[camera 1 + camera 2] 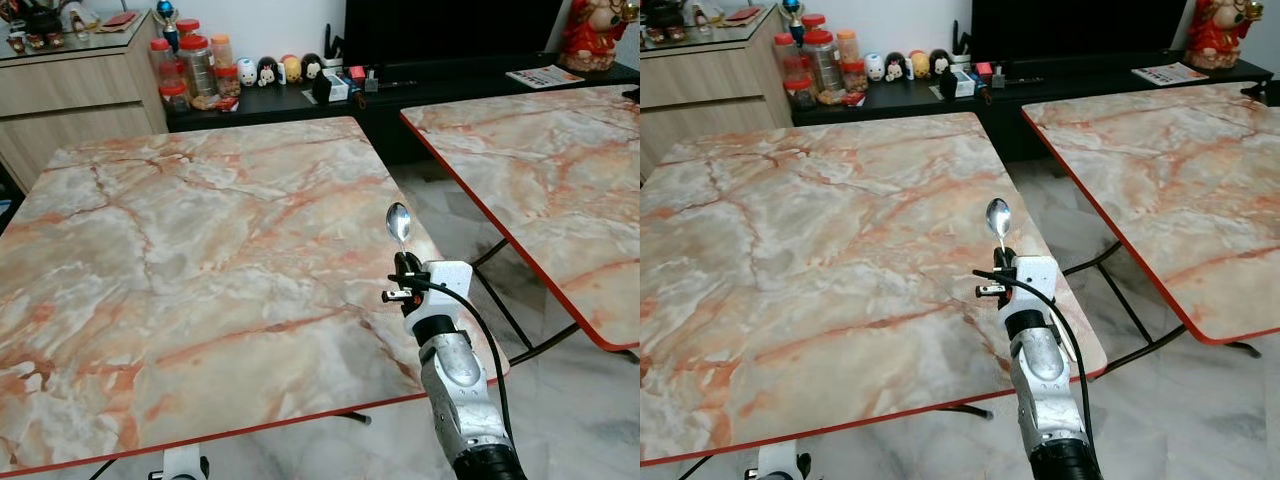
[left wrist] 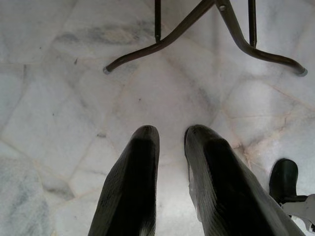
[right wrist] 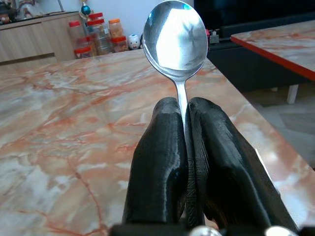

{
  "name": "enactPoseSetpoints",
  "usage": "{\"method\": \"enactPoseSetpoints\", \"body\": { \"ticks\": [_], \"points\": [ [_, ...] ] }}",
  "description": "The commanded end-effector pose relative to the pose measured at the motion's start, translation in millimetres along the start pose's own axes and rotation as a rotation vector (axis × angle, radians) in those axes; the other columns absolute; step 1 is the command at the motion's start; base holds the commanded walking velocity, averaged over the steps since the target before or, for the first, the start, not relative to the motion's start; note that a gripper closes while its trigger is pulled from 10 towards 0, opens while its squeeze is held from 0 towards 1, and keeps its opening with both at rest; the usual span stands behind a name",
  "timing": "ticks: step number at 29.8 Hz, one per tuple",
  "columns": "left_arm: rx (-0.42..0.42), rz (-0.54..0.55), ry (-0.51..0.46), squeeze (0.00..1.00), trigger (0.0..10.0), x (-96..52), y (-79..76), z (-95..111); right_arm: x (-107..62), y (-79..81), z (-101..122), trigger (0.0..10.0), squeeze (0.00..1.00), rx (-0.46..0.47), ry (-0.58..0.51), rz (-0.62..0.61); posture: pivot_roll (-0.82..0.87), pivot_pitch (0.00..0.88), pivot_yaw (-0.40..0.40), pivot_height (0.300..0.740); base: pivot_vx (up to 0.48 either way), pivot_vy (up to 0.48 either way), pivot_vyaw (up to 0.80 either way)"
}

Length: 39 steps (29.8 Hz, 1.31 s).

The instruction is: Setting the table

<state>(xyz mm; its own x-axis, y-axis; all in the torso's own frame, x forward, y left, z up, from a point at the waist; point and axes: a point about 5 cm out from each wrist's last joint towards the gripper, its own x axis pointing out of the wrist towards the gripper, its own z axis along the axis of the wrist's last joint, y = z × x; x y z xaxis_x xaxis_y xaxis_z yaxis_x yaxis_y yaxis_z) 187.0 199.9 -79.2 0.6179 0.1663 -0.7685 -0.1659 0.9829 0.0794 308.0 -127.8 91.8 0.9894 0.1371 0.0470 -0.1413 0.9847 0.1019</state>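
— Marble-patterned table (image 1: 200,270) with a red edge, and nothing laid on it that I can see. Where is the spoon (image 1: 398,224)?

— In the right gripper (image 1: 403,268), above the table's near right corner. The two black fingers (image 3: 162,147) are pressed together on the handle, and the bowl stands out clear of the tips.

— So which way does it run?

— Its long axis points away from the robot, in line with the fingers. It is nearly level, not upright, and the bowl's hollow faces back toward the wrist camera.

— And the tabletop from there?

— Below and ahead, toward the robot's left. I judge the coming move turns on that: the hand has to go down so the handle comes close to the surface before the fingers let go, otherwise the spoon would drop and could clatter or roll toward the edge, which is just beside it.

— What about the other arm?

— The left gripper (image 2: 170,162) hangs low over the pale floor near the table legs (image 2: 206,34), its fingers a little apart and holding nothing. The right arm is plainly the nearer one.
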Motion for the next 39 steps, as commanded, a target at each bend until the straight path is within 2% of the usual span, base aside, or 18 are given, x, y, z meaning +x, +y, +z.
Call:
{"method": "enactPoseSetpoints", "body": {
  "ticks": [1,21,31,39],
  "points": [
    [-0.003,0.011,-0.012,0.00,10.0,0.4,3.1,3,2.6,4.9,5,10.0,0.00,0.003,-0.022,0.017,-0.05,0.000,0.009,0.740,0.000,-0.277,0.00],
    [-0.008,0.014,-0.016,0.00,10.0,0.3,2.5,3,2.5,5.6,5,10.0,0.00,0.000,-0.022,0.026,-0.05,0.000,0.005,0.740,0.000,-0.344,0.00],
    [-0.010,0.012,-0.016,0.00,10.0,0.1,1.3,2,-2.8,9.5,-2,10.0,0.00,0.004,-0.002,0.037,-0.05,0.000,0.003,0.740,0.000,-0.375,0.00],
    [-0.011,0.010,-0.016,0.00,10.0,0.0,0.6,2,-8.2,4.2,-8,10.0,0.00,0.009,0.014,0.018,-0.06,0.000,0.003,0.740,0.000,-0.375,0.00]
  ]
}}
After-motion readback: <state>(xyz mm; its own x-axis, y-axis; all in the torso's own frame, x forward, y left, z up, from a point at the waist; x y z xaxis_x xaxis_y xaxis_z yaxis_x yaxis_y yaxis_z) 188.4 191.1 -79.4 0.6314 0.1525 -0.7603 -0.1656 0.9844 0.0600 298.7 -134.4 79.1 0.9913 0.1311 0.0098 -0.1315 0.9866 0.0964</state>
